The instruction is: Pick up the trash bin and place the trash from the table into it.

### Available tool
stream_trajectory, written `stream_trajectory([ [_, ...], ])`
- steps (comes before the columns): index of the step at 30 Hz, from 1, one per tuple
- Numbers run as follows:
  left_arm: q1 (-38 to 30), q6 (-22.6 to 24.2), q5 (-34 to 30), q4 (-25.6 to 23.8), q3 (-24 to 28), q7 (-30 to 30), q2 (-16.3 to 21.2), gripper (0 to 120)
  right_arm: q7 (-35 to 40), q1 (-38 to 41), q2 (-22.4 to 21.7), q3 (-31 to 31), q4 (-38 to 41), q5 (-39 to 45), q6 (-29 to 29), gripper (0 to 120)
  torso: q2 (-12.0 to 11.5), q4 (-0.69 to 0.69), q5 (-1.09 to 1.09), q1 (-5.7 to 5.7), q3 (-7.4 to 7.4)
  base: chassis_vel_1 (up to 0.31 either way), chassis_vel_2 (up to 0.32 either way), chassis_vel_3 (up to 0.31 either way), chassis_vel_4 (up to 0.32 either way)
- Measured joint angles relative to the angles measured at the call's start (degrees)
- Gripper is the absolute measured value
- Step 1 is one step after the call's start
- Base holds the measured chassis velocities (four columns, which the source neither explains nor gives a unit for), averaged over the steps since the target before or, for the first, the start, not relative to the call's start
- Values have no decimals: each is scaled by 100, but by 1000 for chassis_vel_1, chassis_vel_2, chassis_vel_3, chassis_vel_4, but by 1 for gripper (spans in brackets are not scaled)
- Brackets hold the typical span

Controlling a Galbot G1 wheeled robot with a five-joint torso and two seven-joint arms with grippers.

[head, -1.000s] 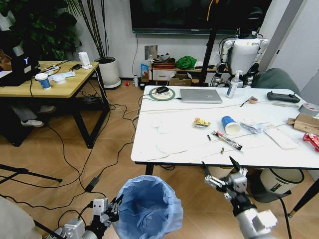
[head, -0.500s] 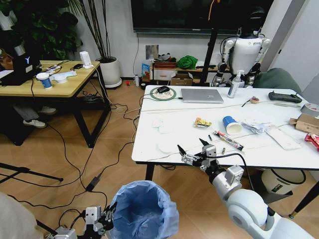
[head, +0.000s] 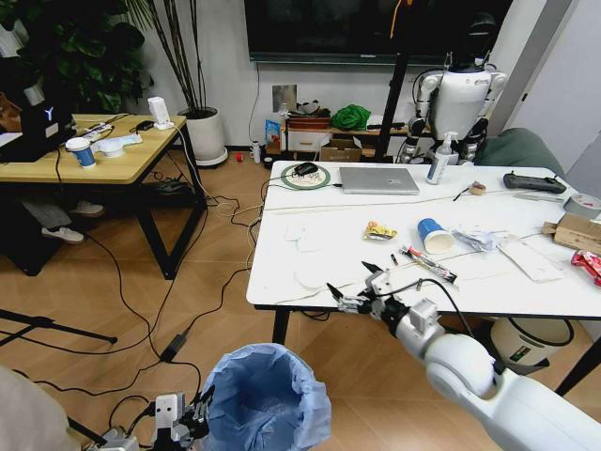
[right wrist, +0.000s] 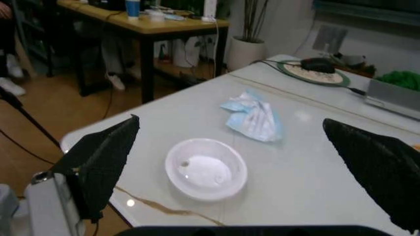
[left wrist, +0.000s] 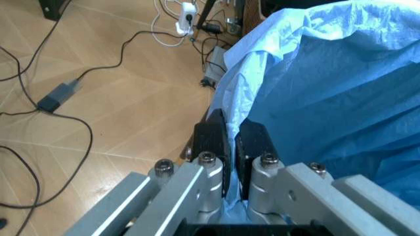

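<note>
Left gripper (left wrist: 231, 142) clamped tight on bag rim of the trash bin (head: 266, 399), held low before the tabletop (head: 282, 272). Right gripper (head: 354, 287) wide open, empty, at near edge; white round dish (right wrist: 205, 168) directly ahead. Blue cup (head: 434, 234) farther right.

A robotics lab office: humanoid robot (head: 460, 103), wall screen (head: 366, 30), desks, loose floor cables (head: 141, 310).
</note>
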Motion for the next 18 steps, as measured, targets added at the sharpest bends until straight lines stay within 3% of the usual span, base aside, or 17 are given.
stream_trajectory([
  [4,-24,0,3,0,7,-3,-35,0,5,379,65,-373,-52,250,15,100,-2,0,-1,0,-1,0,0,0,0],
  [8,-96,14,0,29,33,-21,-45,0,76,877,356,-573,36,796,-1206,100,-3,-1,-1,-1,-2,0,0,0,0],
  [12,-120,19,-11,40,25,-35,-21,0,-9,1202,599,-623,-80,955,-1718,100,-3,0,0,-1,-2,0,0,0,0],
  [18,-119,19,-41,27,-3,-49,22,0,-150,1367,810,-705,-291,675,-1892,100,-4,-1,0,-1,-2,0,0,0,0],
])
